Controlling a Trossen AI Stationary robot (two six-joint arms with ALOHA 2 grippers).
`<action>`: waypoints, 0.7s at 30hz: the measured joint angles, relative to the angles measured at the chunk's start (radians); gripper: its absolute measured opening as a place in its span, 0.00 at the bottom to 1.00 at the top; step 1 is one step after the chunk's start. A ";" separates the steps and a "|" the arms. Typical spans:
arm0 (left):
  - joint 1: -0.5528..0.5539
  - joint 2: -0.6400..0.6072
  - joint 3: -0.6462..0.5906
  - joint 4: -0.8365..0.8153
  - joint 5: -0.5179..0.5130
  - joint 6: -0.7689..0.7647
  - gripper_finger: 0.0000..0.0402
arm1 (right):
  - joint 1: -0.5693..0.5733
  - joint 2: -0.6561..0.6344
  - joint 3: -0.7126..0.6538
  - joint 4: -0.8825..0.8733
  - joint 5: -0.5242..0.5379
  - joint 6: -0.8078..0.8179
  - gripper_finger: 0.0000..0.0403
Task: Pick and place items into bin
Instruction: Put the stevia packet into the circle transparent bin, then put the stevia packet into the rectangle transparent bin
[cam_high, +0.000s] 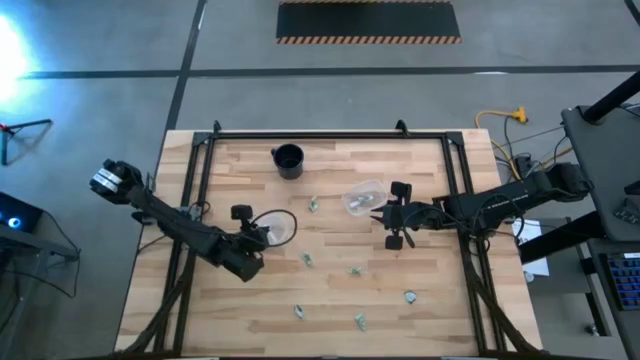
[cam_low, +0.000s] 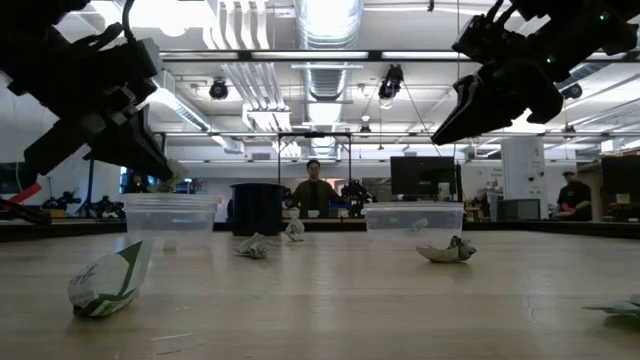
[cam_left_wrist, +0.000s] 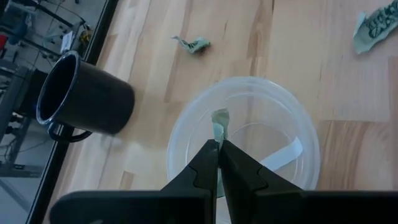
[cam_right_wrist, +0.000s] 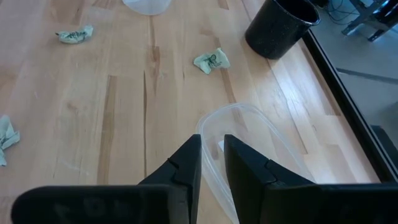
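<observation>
Holding: left gripper (cam_left_wrist: 218, 148) was clamped on one green piece (cam_left_wrist: 219, 124), poised over left clear cup (cam_left_wrist: 186, 118).
Right gripper (cam_right_wrist: 212, 149): fingers slightly apart, empty, above right clear cup (cam_right_wrist: 249, 134).
Other pieces (cam_high: 308, 259): scattered on table (cam_high: 420, 330).
Tip: open only once centred over the cup, low enough that the piece couldn't bounce out.
</observation>
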 joint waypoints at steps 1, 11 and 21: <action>0.002 0.005 0.001 0.000 0.000 0.001 0.00 | 0.000 0.000 0.000 0.000 0.000 0.000 0.15; 0.007 0.014 0.002 0.038 -0.004 0.062 0.04 | 0.000 0.000 -0.004 0.000 0.000 0.000 0.14; 0.013 0.014 0.006 0.048 -0.008 0.078 0.17 | 0.000 0.000 -0.008 0.000 0.000 0.001 0.14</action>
